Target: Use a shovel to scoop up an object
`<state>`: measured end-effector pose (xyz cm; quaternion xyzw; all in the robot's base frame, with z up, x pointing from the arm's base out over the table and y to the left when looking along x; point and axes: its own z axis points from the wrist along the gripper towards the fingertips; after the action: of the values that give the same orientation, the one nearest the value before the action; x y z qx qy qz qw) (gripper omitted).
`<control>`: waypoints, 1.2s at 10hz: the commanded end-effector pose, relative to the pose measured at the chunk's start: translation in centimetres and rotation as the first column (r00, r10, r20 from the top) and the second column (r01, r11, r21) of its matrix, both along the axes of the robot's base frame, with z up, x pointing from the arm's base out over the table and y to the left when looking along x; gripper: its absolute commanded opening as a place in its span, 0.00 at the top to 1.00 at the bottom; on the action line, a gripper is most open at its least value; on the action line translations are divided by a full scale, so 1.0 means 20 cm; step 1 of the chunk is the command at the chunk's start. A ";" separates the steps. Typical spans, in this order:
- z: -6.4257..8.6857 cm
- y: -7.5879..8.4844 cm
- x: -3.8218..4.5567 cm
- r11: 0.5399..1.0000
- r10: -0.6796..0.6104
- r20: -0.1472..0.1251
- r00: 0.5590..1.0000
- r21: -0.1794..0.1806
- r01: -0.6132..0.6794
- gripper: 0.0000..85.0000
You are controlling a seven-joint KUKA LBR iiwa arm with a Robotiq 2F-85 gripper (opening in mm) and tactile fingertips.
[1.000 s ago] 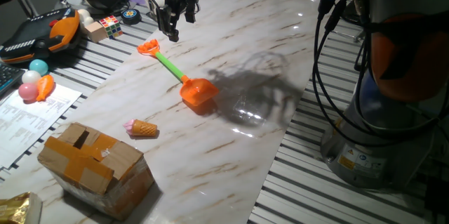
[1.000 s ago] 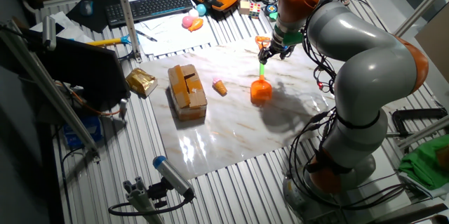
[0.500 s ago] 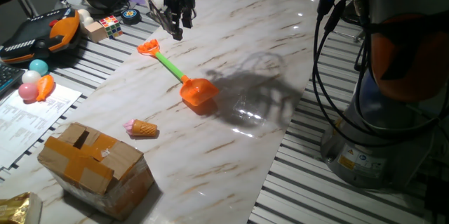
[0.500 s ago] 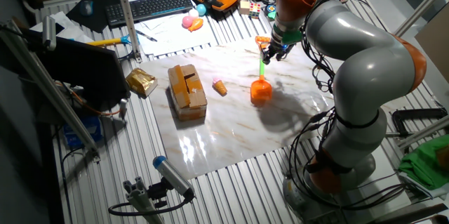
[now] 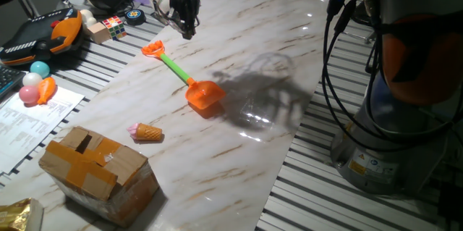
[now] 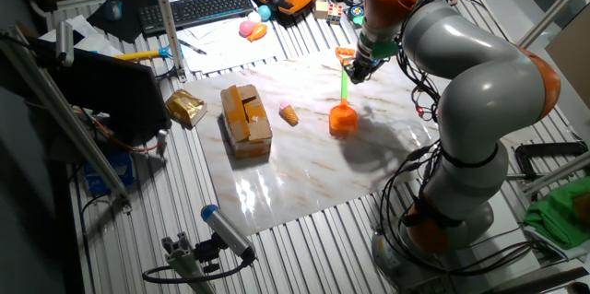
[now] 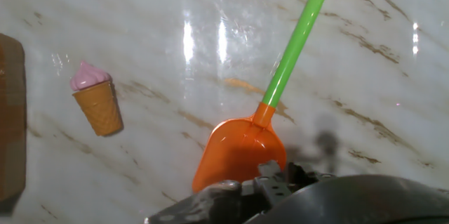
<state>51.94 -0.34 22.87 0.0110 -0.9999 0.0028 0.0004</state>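
The shovel (image 5: pixel 189 80) lies flat on the marble board, its orange scoop toward me, green shaft and orange loop toward the far left. It also shows in the other fixed view (image 6: pixel 343 100) and the hand view (image 7: pixel 280 83). The ice-cream cone (image 5: pixel 147 132), tan with a pink tip, lies left of the scoop, apart from it; it also shows in the other fixed view (image 6: pixel 289 114) and the hand view (image 7: pixel 97 101). My gripper (image 5: pixel 187 32) hangs above the shovel's scoop, nearly closed, holding nothing. It also shows in the other fixed view (image 6: pixel 353 71).
A taped cardboard box (image 5: pixel 98 169) stands at the board's near left corner. A pink ball (image 5: pixel 29 94), a puzzle cube (image 5: pixel 112 26) and a teach pendant (image 5: pixel 43 35) lie off the board's left. The robot base and cables (image 5: pixel 391 115) stand at the right.
The gripper has nearly closed, so its two fingers now line up as one narrow shape. The shovel and cone have not moved.
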 end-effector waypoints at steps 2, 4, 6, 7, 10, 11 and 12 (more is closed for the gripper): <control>-0.04 -0.01 0.024 1.000 -0.009 0.003 1.000 0.003 0.009 0.99; -0.10 -0.02 0.060 0.999 -0.035 -0.005 0.999 -0.004 0.035 0.99; -0.16 -0.02 0.091 0.998 -0.068 -0.015 0.998 -0.011 0.068 0.99; -0.17 -0.02 0.100 0.996 -0.094 -0.027 0.995 -0.008 0.094 0.99; -0.21 -0.03 0.123 0.993 -0.117 -0.030 0.993 -0.028 0.116 0.99; -0.23 -0.04 0.130 0.993 -0.119 -0.031 0.992 -0.025 0.118 0.99; -0.25 -0.05 0.132 0.992 -0.122 -0.028 0.992 -0.018 0.121 0.99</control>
<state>54.60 -1.45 17.72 -0.0511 -0.9985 0.0102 0.0153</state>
